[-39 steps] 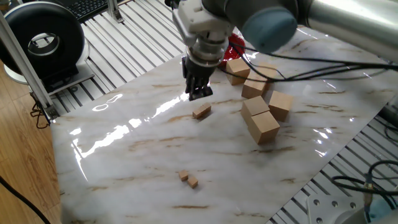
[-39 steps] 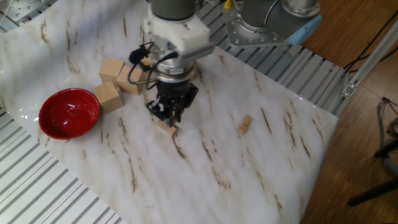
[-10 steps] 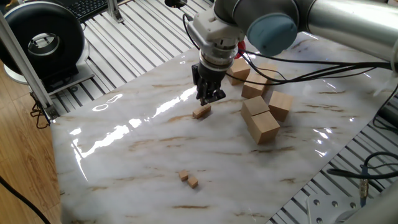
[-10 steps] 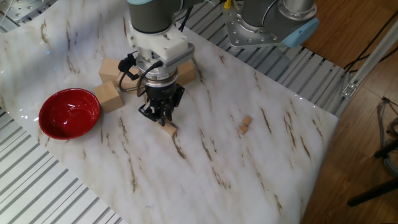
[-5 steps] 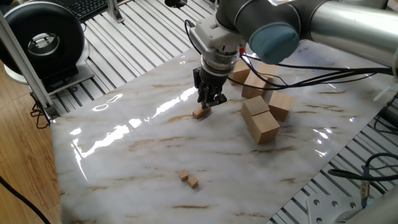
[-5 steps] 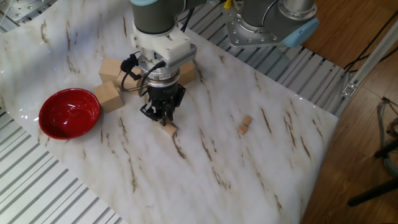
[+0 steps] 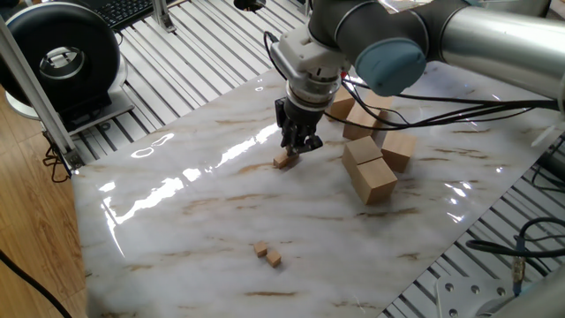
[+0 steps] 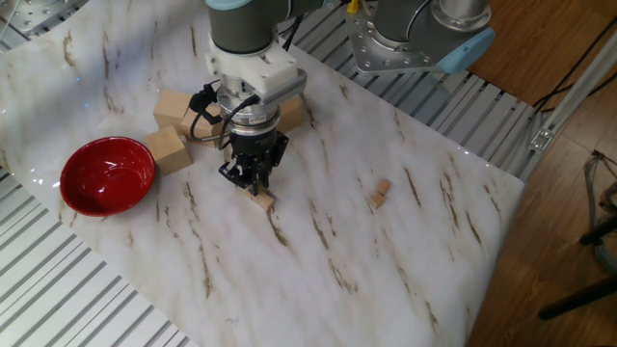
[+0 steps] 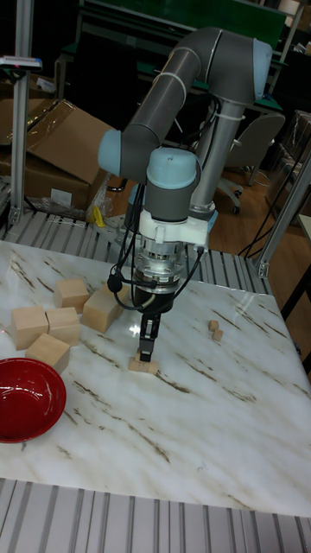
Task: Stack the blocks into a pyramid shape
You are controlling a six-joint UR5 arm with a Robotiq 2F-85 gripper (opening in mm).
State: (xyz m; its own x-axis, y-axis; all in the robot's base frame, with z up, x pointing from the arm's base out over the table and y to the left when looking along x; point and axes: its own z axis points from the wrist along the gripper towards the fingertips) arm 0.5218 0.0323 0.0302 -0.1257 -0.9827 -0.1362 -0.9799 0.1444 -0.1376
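Tan cubes [image 7: 284,161] on the desk [image 7: 203,221] now sit under the lowered end effector [image 7: 297,146], seemingly touching, gripper closed, so a pickup looks imminent

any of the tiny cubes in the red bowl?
No. In the other fixed view the red bowl holds nothing; the tiny cubes lie on the marble, one pair to its right and one piece under the pincer.
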